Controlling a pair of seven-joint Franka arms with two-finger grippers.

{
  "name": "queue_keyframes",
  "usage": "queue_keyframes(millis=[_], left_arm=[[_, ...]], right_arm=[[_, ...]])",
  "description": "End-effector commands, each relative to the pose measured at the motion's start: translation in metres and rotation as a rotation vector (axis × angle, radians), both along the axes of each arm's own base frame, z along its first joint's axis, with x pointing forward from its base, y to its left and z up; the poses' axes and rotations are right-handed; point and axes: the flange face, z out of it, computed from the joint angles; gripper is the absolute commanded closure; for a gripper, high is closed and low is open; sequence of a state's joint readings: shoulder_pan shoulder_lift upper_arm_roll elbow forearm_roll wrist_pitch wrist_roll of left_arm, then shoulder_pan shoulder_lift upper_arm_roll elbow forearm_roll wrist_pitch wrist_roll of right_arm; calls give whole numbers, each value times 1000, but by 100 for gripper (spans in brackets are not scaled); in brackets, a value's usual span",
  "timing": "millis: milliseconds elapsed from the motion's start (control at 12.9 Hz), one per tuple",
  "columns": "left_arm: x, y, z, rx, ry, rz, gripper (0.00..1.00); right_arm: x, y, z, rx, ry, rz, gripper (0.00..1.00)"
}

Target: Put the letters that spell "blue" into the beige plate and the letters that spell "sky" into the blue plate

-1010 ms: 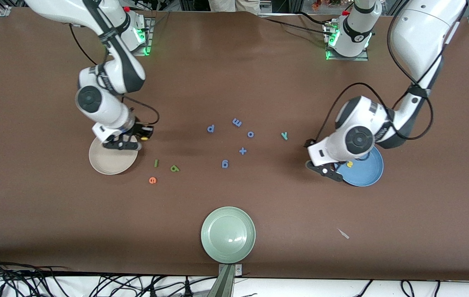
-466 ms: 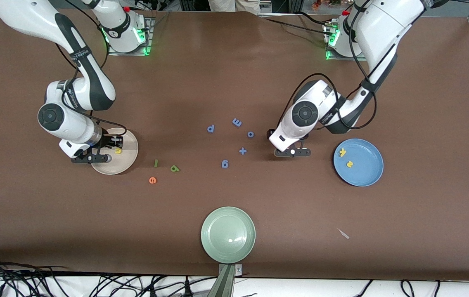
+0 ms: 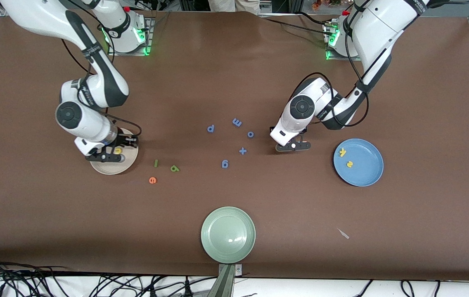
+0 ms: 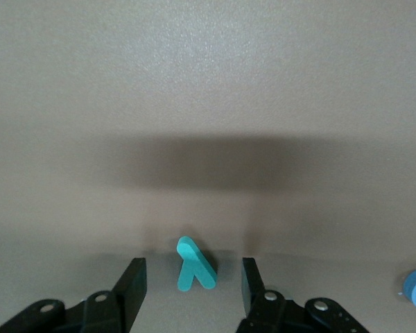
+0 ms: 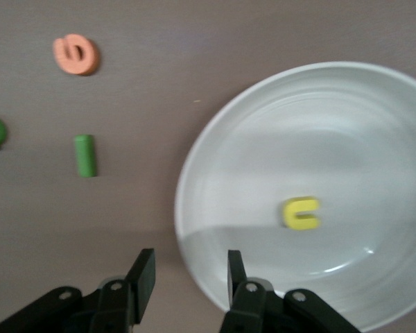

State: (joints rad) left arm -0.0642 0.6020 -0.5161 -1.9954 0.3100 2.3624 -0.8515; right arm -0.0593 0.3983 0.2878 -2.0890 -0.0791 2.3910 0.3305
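The teal y [image 4: 194, 263] lies on the table between the fingers of my left gripper [image 4: 193, 281], which is open and low around it with a gap on each side. The left arm hides the y in the front view, where that left gripper [image 3: 293, 146] shows. My right gripper [image 3: 105, 156] is open and empty over the rim of the beige plate [image 3: 112, 167]. The yellow u [image 3: 117, 151] lies in that plate. The blue plate [image 3: 366, 173] holds the yellow k [image 3: 342, 152] and yellow s [image 3: 349, 164]. The dark green l [image 3: 156, 163], olive b [image 3: 174, 168] and orange e [image 3: 152, 180] lie beside the beige plate.
Several blue-purple letters [image 3: 242, 151] are scattered mid-table between the two arms. A pale green plate [image 3: 228, 234] sits near the table's front edge. A small pale scrap [image 3: 344, 234] lies nearer the front camera than the blue plate.
The left gripper went from the blue plate to the y, and its fingers have narrowed around it. The right gripper dropped the yellow u into the beige plate and has shifted slightly.
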Motion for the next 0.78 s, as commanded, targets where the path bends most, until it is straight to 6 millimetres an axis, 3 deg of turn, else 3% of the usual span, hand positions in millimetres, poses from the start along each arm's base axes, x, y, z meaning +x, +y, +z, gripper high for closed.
queue_keyframes(millis=[0, 155, 388, 544, 699], left_arm=[[-2, 2, -5, 1, -20, 5, 42], [-3, 2, -6, 1, -19, 5, 50], [-4, 1, -6, 1, -17, 2, 73], [-5, 1, -11, 1, -9, 2, 77], [-2, 6, -9, 2, -10, -5, 88]], right_arm=[[17, 35, -10, 9, -7, -61, 50], [27, 48, -22, 27, -28, -67, 50], [33, 55, -41, 51, -46, -66, 50], [38, 62, -47, 59, -49, -61, 50], [40, 64, -53, 55, -59, -46, 50]])
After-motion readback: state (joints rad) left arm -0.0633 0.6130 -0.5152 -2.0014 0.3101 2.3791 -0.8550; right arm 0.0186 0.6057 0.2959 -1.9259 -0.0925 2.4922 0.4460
